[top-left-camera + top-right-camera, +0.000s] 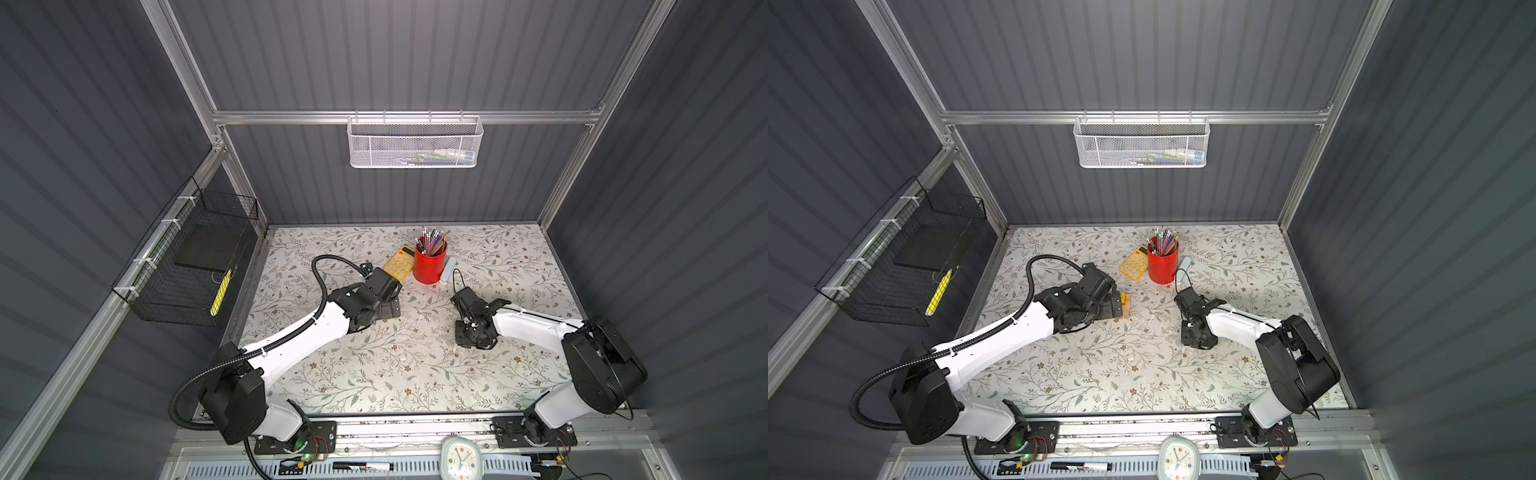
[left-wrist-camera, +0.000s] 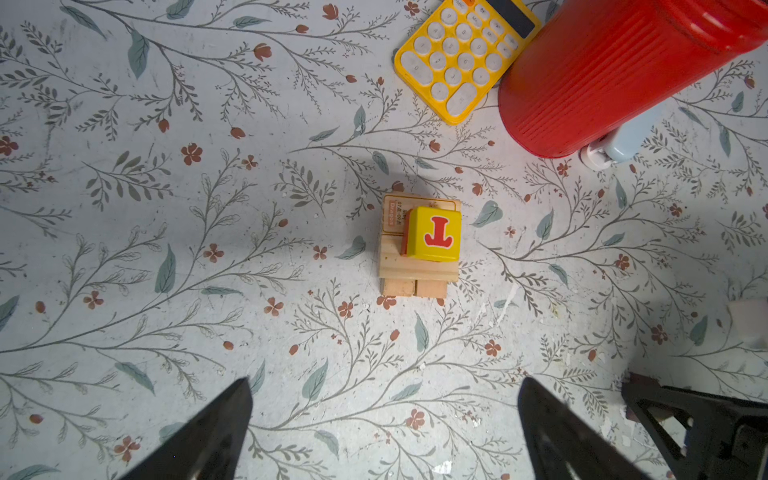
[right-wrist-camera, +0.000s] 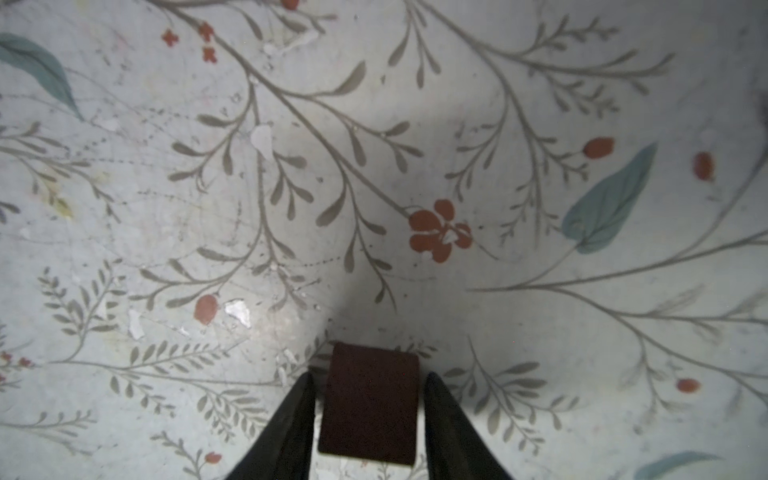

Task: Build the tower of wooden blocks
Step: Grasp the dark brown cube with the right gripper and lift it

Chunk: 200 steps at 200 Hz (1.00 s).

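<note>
Grey ribbed walls [image 1: 374, 62] and an aluminium frame [image 1: 291, 117] enclose a floral-printed surface [image 1: 374, 374], scuffed and flecked in the wrist views. A white mesh basket [image 1: 415, 143] hangs on the back rail and a black wire basket [image 1: 187, 266] on the side wall. The wood block tower [image 2: 419, 249], pale oblong blocks topped by a yellow lettered cube [image 2: 434, 235], stands near a yellow calculator [image 2: 461, 58] and a red ribbed pencil cup [image 2: 602, 75]. The left jaws are spread wide and empty. The right jaws flank a dark brown wooden piece [image 3: 370, 407] lying on the surface; whether they pinch it cannot be told.
</note>
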{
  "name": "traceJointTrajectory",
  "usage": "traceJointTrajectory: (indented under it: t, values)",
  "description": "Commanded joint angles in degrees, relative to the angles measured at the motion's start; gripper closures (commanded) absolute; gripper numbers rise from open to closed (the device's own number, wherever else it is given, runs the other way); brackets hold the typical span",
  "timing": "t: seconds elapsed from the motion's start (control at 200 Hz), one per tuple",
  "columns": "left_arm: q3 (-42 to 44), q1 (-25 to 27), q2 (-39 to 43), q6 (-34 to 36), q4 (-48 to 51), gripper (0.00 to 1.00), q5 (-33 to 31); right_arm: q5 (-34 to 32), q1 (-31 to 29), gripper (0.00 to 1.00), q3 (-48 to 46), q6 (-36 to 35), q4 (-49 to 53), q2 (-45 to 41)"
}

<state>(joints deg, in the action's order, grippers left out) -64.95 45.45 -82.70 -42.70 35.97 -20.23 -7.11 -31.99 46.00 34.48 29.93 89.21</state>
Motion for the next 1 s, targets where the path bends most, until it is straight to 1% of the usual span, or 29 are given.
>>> traceJointTrajectory:
  t: [0.0, 0.44, 0.525, 0.685, 0.82, 0.941, 0.996]
  values:
    - [0.5, 0.1, 0.7, 0.4, 1.1, 0.0, -1.5, -0.6, -0.2, 0.59, 0.1, 0.3, -0.7, 0.6]
    - [-0.3, 0.0, 0.3, 0.7, 1.5, 0.0, -1.5, 0.3, -0.2, 0.63, -0.2, 1.4, -1.0, 1.3]
    - [-0.2, 0.1, 0.7, 0.7, 1.6, 0.0, -1.6, -0.6, -0.2, 0.64, -0.3, 1.8, 0.1, 0.8]
    - [-0.2, 0.1, 0.8, 0.7, 1.6, 0.0, -1.7, -0.1, -0.2, 0.6, -1.2, 2.7, 0.2, 0.1]
    - [-0.4, 0.1, 0.8, 0.7, 1.7, 0.0, -1.6, 0.3, -0.4, 0.6, -1.4, 2.7, 0.5, -0.1]
    - [-0.4, 0.1, 0.9, 0.7, 1.8, 0.0, -1.7, 0.5, -0.3, 0.63, -1.6, 2.6, 1.0, -0.6]
    - [-0.4, 0.0, 0.8, 0.7, 1.8, 0.0, -1.7, 0.5, -0.3, 0.62, -1.5, 2.6, 1.6, -0.8]
